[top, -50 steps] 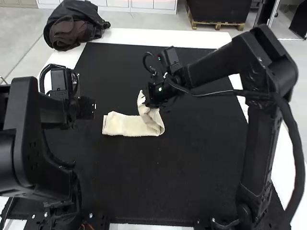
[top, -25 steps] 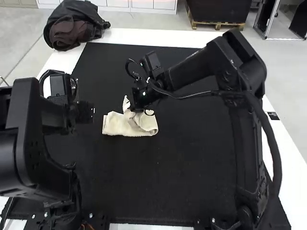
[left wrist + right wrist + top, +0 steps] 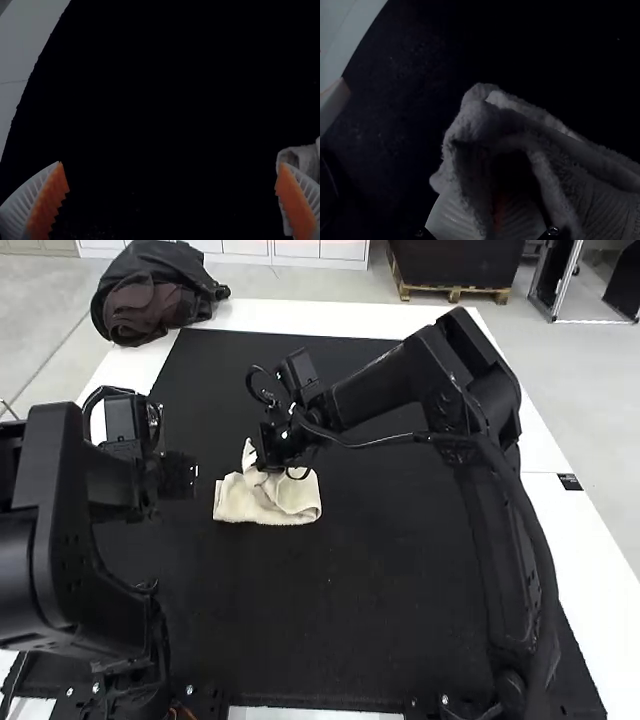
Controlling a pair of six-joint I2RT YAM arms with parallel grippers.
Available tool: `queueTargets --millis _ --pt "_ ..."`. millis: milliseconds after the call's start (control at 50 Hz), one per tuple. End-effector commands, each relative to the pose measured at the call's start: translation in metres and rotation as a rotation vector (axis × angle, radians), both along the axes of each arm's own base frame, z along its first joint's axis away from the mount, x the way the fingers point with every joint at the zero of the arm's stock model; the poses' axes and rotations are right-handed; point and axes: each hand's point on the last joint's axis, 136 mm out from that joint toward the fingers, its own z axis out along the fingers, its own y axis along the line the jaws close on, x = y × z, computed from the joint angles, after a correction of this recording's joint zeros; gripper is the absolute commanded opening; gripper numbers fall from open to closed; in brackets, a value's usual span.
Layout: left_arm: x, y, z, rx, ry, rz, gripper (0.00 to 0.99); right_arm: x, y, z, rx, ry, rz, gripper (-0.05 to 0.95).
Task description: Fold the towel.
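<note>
Setting recorded as a robotics lab, probably, the wrist views being dim. A left arm (image 3: 60,530) and a right arm (image 3: 440,370), both black and jointed, are stationed at a white table (image 3: 580,560). A black mat (image 3: 350,620) is laid over it; exposed cable (image 3: 548,570) is routed along the right arm.

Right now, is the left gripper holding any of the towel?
No, the left gripper is wide open, with bare black mat between its spread fingers.
</note>
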Motion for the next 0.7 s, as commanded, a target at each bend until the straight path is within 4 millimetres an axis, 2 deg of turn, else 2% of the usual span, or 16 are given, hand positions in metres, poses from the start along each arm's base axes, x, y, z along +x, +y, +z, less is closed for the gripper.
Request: queueTargets --millis 0,80,200,260,380,560,680 --pt "0.001 0.004 0.006 0.011 -0.02 0.008 0.967 -0.009 0.023 0.019 0.051 -0.011 0.033 -0.02" --pt "0.0 0.003 0.005 0.008 -0.016 0.007 0.967 -0.01 0.031 0.022 0.063 -0.02 0.043 0.02" --pt "0.001 0.004 0.006 0.009 -0.018 0.007 0.967 -0.012 0.043 0.034 0.09 -0.03 0.059 0.3" --pt "0.001 0.004 0.006 0.009 -0.018 0.007 0.967 -0.013 0.05 0.045 0.112 -0.045 0.067 0.47" --pt "0.002 0.004 0.007 0.01 -0.021 0.007 0.967 -0.011 0.06 0.064 0.149 -0.064 0.072 0.71" --pt "0.0 0.003 0.006 0.009 -0.017 0.007 0.967 -0.003 0.063 0.088 0.184 -0.087 0.069 0.86" --pt "0.001 0.003 0.006 0.009 -0.017 0.005 0.967 0.0 0.061 0.106 0.207 -0.094 0.07 0.87"
